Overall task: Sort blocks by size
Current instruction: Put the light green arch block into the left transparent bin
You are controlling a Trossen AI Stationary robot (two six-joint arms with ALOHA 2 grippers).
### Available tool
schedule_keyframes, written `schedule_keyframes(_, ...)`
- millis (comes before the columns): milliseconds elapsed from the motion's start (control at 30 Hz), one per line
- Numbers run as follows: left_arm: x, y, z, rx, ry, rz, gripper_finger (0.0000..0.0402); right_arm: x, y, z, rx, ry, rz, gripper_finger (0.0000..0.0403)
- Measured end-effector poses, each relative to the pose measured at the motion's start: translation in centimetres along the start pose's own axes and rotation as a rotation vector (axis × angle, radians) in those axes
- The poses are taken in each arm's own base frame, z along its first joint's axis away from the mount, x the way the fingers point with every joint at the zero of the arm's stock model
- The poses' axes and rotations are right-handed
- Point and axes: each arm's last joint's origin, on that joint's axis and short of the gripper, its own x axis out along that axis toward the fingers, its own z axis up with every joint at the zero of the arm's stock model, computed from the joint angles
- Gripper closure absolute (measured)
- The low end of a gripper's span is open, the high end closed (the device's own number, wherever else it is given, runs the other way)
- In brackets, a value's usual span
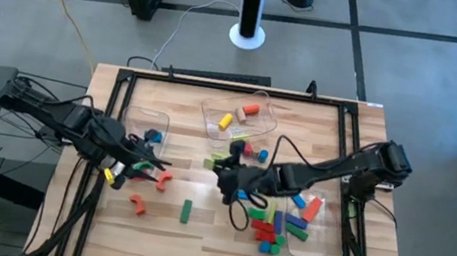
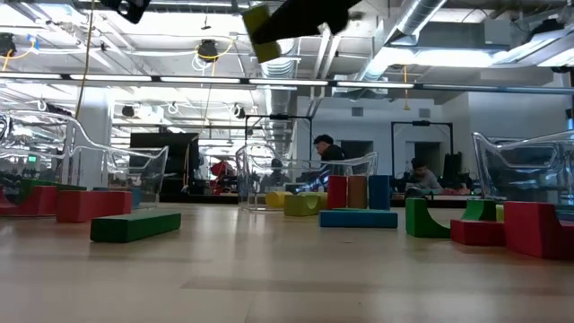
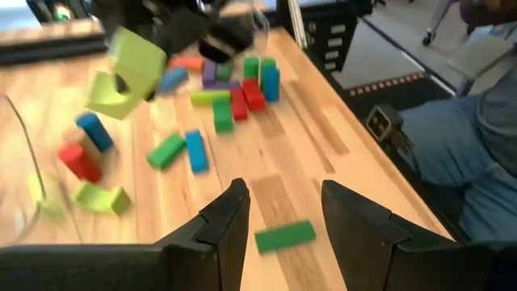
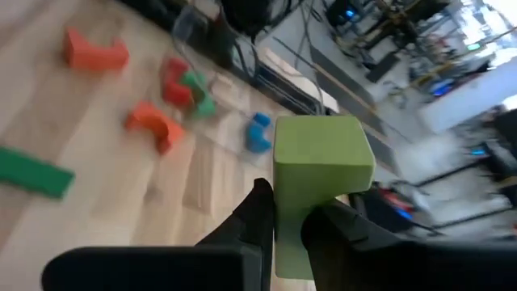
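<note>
Two people (image 2: 327, 154) only at table-level

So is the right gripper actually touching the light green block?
Touching. In the right wrist view the right gripper has both dark fingers pressed against the sides of the light green block, which is held above the table.

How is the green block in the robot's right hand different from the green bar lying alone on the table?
The light green block is a pale yellow-green, chunky piece with a notch cut into it, an arch; the green bar is darker, long and flat. The block is held above the table, pinched in the right hand; the bar lies flat on the wooden table, untouched, ahead of the open left hand. Both are green toy blocks outside the bins.
</note>
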Motion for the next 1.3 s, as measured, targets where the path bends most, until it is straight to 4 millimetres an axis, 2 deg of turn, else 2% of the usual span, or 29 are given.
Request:
schedule_keyframes(267,-0.1,-0.8,-1.3,-0.035,0.128,0.020,0.0250,3.5,-2.5,-0.9,0.150,-0.180,0.082,0.0323)
schedule_keyframes(467,-0.2,-1.7,-1.7,-0.056,0.169,0.004,0.0250,6.5,-2.8,-2.0,0.175,-0.222,0.075,0.0323)
schedule_keyframes(733,-0.3,-2.5,-2.3,-0.078,0.209,-0.004,0.0250,10.4,-3.2,-1.5,0.180,-0.240,0.085,0.0323)
schedule_keyframes(967,-0.4,-2.9,-2.4,-0.079,0.207,0.022,0.0250,13.0,-2.9,-1.1,0.176,-0.248,0.117,0.0323)
schedule_keyframes(1067,-0.5,-2.8,-2.6,-0.082,0.215,0.089,0.0250,13.3,-2.8,-1.1,0.173,-0.241,0.123,0.0323)
schedule_keyframes(1300,-0.9,-2.3,-2.9,-0.005,0.192,0.400,0.0250,13.3,-2.1,-1.7,0.189,-0.178,0.191,0.0323)
